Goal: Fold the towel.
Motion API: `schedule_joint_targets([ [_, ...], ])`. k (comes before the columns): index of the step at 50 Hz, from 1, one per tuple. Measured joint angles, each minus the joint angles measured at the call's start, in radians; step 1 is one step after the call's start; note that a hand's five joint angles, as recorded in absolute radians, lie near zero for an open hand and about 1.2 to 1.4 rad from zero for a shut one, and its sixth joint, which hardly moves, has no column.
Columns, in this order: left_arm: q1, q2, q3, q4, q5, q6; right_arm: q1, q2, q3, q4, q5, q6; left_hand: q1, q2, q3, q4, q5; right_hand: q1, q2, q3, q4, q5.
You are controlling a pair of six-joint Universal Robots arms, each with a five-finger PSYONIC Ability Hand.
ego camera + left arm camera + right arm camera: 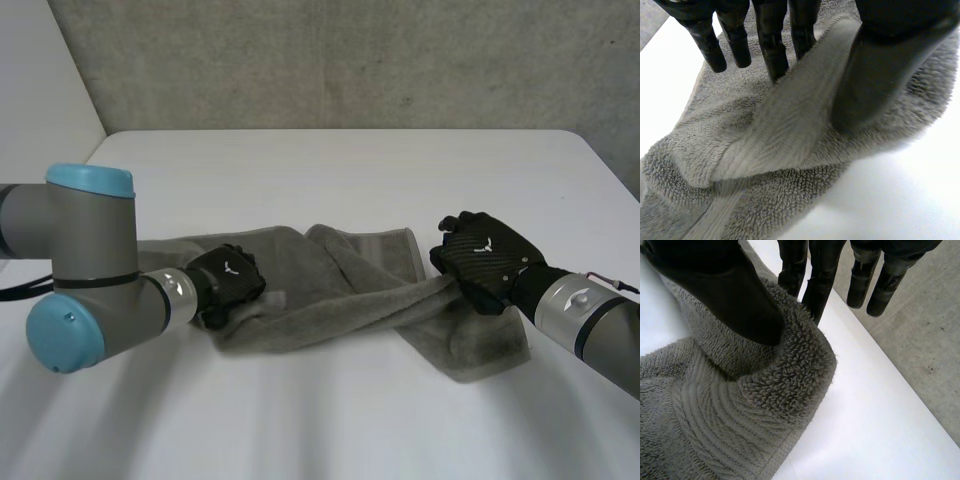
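Closest in, the left arm [85, 275] with its light-blue caps reaches across the white table [330, 170]. Its left hand [228, 280] sits on the grey towel's [340, 290] left end, and the wrist view shows a raised fold pinched between thumb [880, 75] and fingers [772, 45]. Over on the other side, the right hand [485, 255] grips the towel's right end, thumb pressing a thick roll of cloth against the fingers. Between them the towel lies bunched and twisted across the table's middle.
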Motion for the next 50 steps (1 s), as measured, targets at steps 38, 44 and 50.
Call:
schedule_joint_targets([
  [38,0.038,0.310,0.346,0.368,-0.367,-0.527,0.051,-0.101,-0.675,-0.078,0.182,0.502,0.194,0.228,0.000,0.000,0.246,0.000,0.009,0.000,0.000,0.000],
  [44,0.104,0.418,0.052,0.424,-0.295,-0.626,0.048,-0.211,-0.431,-0.106,0.022,0.523,0.194,0.229,0.000,0.000,0.253,0.000,0.018,0.000,0.000,0.005],
  [50,0.178,0.478,-0.308,0.521,-0.173,-0.653,0.039,-0.263,-0.132,-0.095,-0.163,0.358,0.199,0.226,0.000,0.000,0.252,0.000,0.025,0.000,0.000,0.006],
])
